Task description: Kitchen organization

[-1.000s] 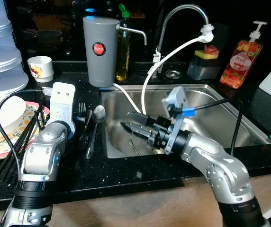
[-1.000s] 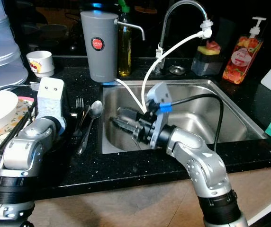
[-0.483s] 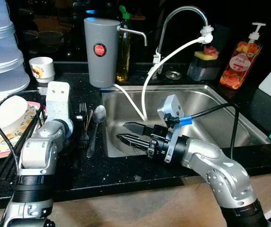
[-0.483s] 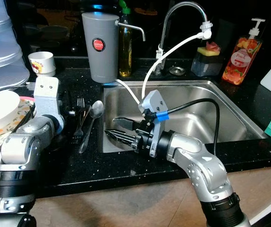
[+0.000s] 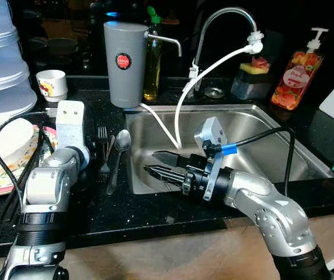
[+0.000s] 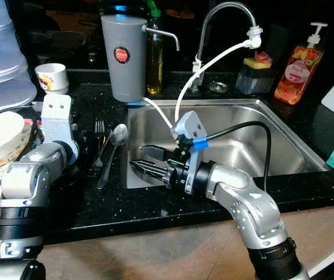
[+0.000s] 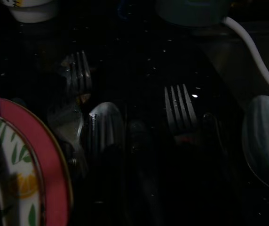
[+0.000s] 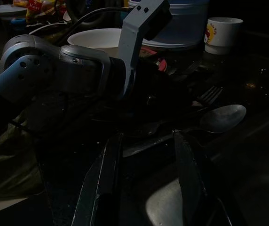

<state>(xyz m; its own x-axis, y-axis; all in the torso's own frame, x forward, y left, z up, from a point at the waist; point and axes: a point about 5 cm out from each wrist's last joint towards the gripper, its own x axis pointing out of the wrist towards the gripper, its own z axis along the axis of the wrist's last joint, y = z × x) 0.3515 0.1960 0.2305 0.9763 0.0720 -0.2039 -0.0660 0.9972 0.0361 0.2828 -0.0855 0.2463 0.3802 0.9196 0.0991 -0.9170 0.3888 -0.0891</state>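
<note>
Right gripper [image 5: 155,163] reaches across the sink [image 5: 272,125] toward its left wall, fingers apart and holding nothing, tips pointing at the counter edge. Just past those tips, on the black counter [image 5: 155,216], lie a spoon [image 5: 119,153] and a fork [image 5: 102,146].

Head views: spoon's long axis runs toward and away from the robot, bowl at the far end, handle toward the near counter edge. Fork lies parallel just beyond it, tines also at the far end.

Right wrist view adds what the head views lack: the two black fingers [image 8: 107,176] seen from behind with a clear gap, the spoon bowl ahead of them, and the left arm's silver forearm beyond.

Left gripper [image 5: 91,169] sits low on the counter beside the cutlery; its fingers are hidden behind the forearm in the head views and lost in shadow in the left wrist view, so open or closed cannot be told. That wrist view, very dark, shows two sets of fork tines [image 7: 179,108], a spoon bowl at the edge, and the pink rim of a plate [image 7: 50,160].

Beyond the right gripper: grey jug [image 5: 123,55], faucet [image 5: 225,17] with white hose [image 5: 184,93], soap bottle [image 5: 295,73].
</note>
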